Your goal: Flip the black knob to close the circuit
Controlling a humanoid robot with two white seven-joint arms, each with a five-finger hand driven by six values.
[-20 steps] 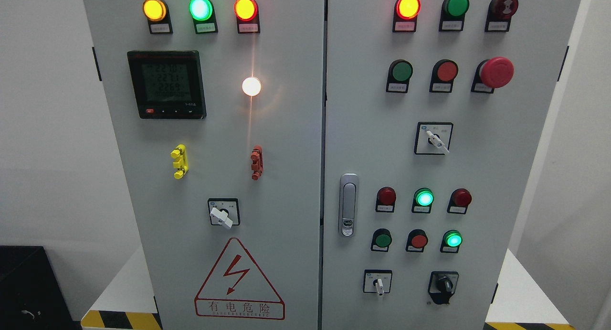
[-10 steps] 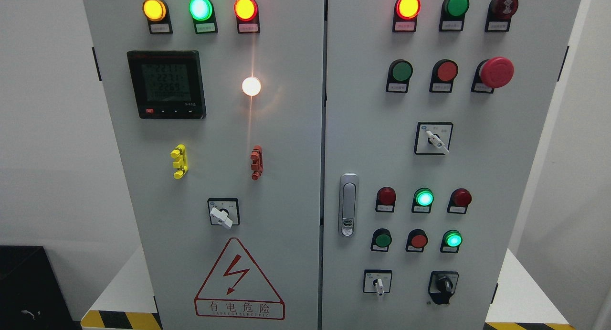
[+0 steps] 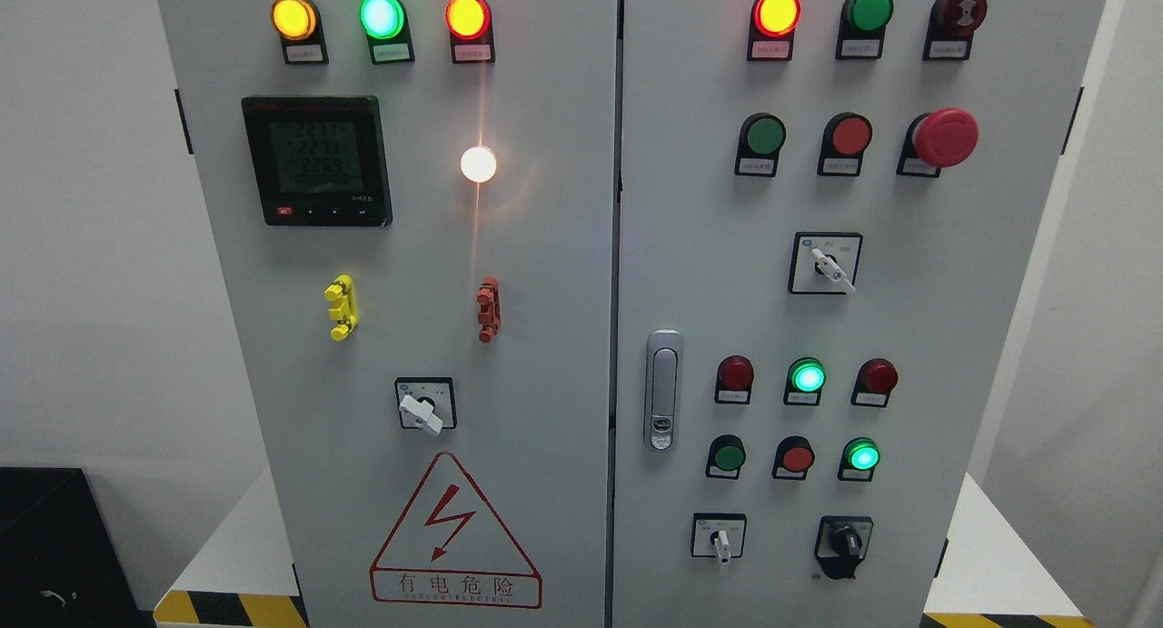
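Note:
The black knob (image 3: 846, 543) sits at the lower right of the grey electrical cabinet (image 3: 545, 274), on the right door. Its handle points roughly straight up and down. A white lever switch (image 3: 720, 542) sits to its left. Neither of my hands nor arms shows in the head view.
The right door also carries a red mushroom stop button (image 3: 945, 137), a white selector switch (image 3: 829, 265), lit and unlit lamps and a metal door latch (image 3: 663, 390). The left door has a meter display (image 3: 316, 160), a white rotary switch (image 3: 423, 408) and a warning triangle (image 3: 454, 537). A black box (image 3: 54, 546) stands at lower left.
None apart from flickering digits on the meter display.

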